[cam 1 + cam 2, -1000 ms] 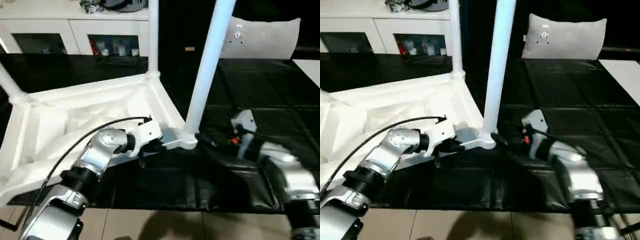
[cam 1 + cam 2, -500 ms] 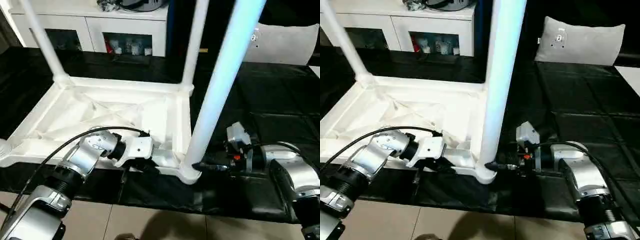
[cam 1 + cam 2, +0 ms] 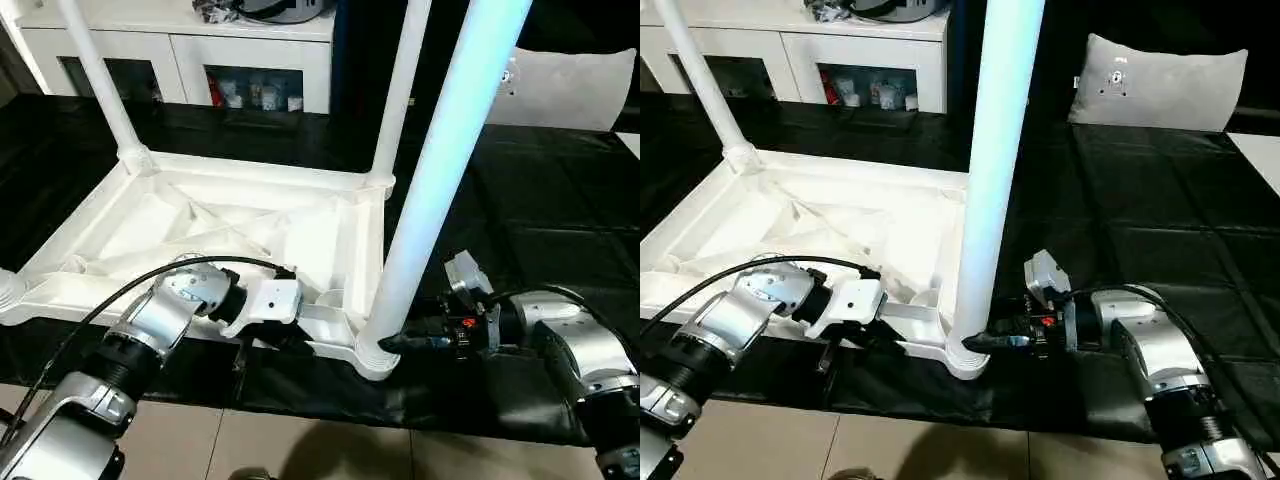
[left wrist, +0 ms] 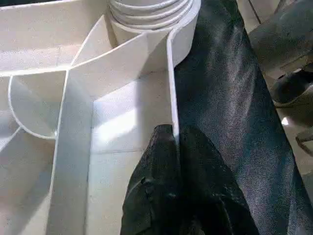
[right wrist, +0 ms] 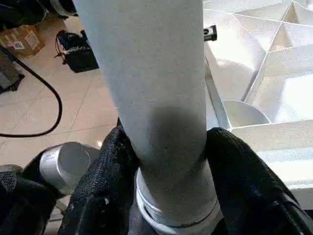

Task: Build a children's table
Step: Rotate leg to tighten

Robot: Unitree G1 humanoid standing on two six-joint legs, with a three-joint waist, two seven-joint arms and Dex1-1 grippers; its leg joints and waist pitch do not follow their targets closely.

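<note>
Your left gripper (image 4: 173,147) has its black fingers pinched shut on the near rim wall of the upturned white ribbed plastic tabletop (image 3: 250,215) on the black-covered counter (image 3: 560,220). Your right gripper (image 5: 164,161) clasps the near white tapered tube leg (image 3: 440,170) just above its corner socket, fingers touching both sides

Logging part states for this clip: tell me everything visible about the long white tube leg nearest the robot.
The long white tapered plastic tube leg stands upright, leaning slightly, in the near corner socket of the upturned white ribbed tabletop. Threaded rings show at its base in the wrist view. The right gripper has its black fingers on either side of its lower end, touching it. Its top runs out of the picture.
</note>
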